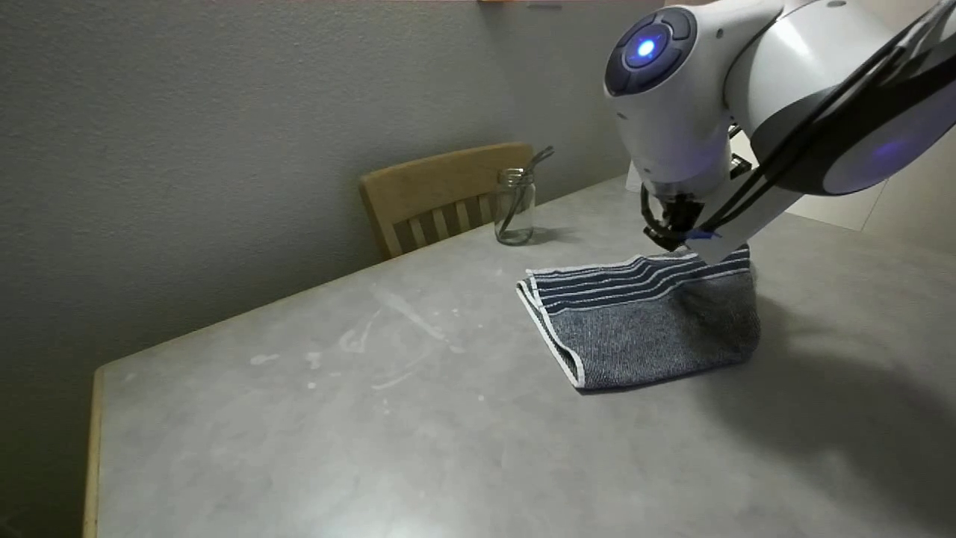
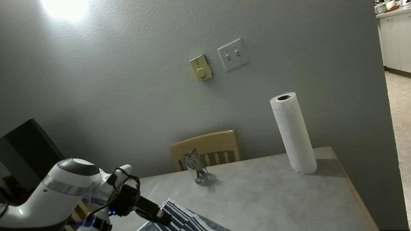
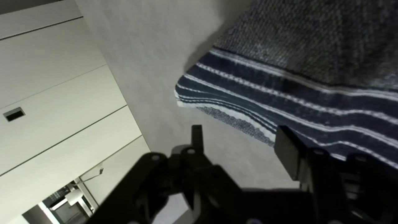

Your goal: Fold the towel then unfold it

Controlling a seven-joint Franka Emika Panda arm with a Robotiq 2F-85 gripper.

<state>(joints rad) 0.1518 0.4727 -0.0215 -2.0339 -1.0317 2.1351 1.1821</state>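
The towel [image 1: 650,329] lies folded on the surface [image 1: 336,433], a glass jar [image 1: 515,209] near it and the robot's hand [image 3: 238,137] at its striped edge, jaws parted and gripping nothing. With the fold apparently made, the unfolding seems left to do, best begun by pinching only the towel's top layer and lifting gently, so the layer beneath is not dragged along.

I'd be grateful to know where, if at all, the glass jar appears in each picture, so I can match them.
In an exterior view, the glass jar is just right of centre, above mid-height.
In an exterior view, the glass jar is just left of centre, in the lower half.
In the wrist view, it is absent.
Shared landmark: the striped towel, in all three views.
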